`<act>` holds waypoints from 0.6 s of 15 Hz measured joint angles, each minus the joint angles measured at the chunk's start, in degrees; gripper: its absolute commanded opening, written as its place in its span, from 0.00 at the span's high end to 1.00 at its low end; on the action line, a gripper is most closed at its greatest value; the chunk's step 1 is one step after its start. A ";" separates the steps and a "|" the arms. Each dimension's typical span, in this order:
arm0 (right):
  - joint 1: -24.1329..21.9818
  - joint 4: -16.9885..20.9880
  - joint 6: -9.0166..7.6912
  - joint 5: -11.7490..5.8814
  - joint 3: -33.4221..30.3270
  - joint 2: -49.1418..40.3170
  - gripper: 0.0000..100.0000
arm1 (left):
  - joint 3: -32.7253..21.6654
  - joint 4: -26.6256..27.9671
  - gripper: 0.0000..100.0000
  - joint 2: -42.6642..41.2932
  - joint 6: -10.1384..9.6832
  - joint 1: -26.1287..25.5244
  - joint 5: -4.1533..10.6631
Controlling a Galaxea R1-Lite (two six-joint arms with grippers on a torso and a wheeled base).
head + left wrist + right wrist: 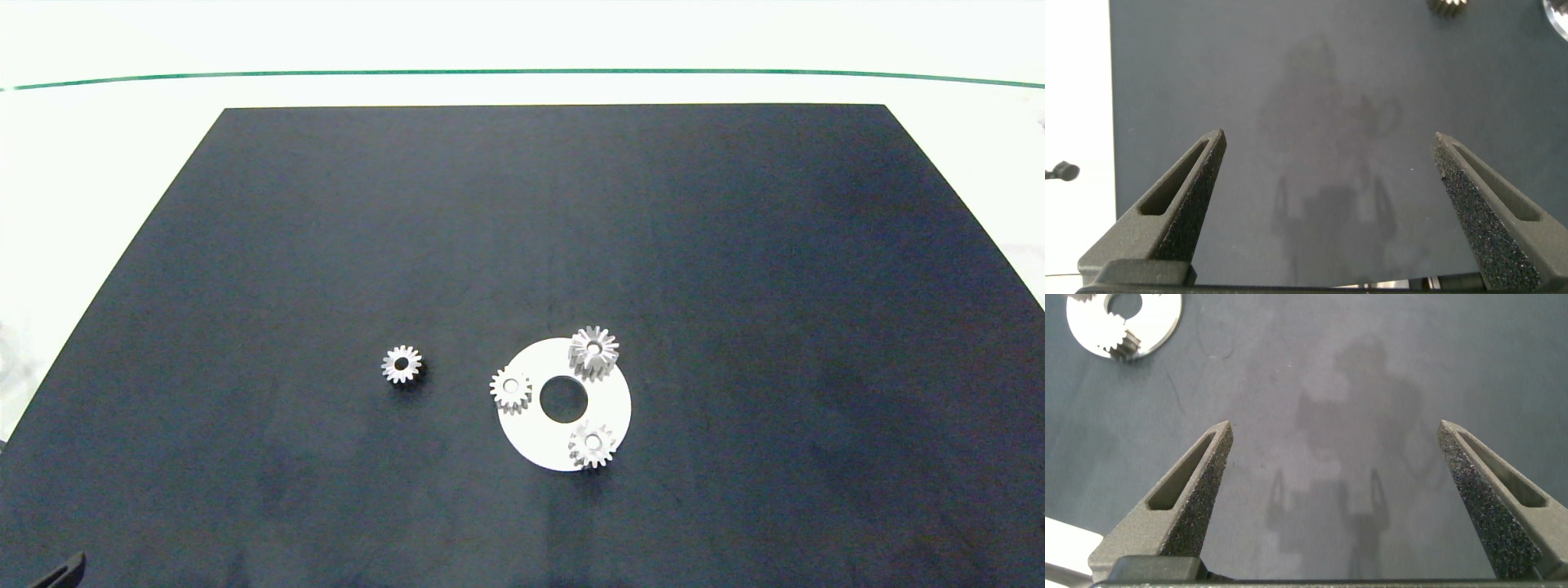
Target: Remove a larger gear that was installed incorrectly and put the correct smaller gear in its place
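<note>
The left gripper point(1327, 196) hangs over bare mat with its two grey fingers spread wide and nothing between them; in the head view only a dark tip shows at the near left corner of the black mat point(326, 245), well away from the white disc point(608, 392). The right gripper point(1335, 490) is likewise spread and empty above the mat, with the white disc off at the edge of its wrist view; it does not show in the head view at all. Taking the white disc as the landmark: the larger gear point(594, 349) stands on its far rim, taller and wider than the rest, with long pointed teeth and dark flanks. Two other small gears sit on the same disc, one point(511, 389) at the left rim and one point(592, 445) at the near rim, all ringed around the disc's centre hole. The smaller gear point(402, 364) lies alone on the mat, well to the left of the disc. Neither gear has been touched yet, so the swap looks still to begin. Both gears look like solid metal: stiff, dense for their size, and smooth enough to slip. The teeth give the pads something to bite, so I judge the best hold is across the outer toothed flanks, fingers coming straight down, lifting the larger gear vertically so it does not drag its neighbours or shift the light-looking disc
</note>
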 measured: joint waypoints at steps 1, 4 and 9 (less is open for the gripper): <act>0.91 -0.02 -1.02 0.00 -1.19 2.79 0.00 | -1.27 0.16 0.00 1.96 -0.02 -0.96 0.02; 3.64 -0.22 -2.12 0.00 -4.25 10.81 0.00 | -4.02 0.22 0.00 6.12 -0.05 -2.01 0.02; 7.39 -0.56 -2.27 0.00 -10.62 23.41 0.00 | -5.62 0.22 0.00 9.98 -0.05 -2.62 0.00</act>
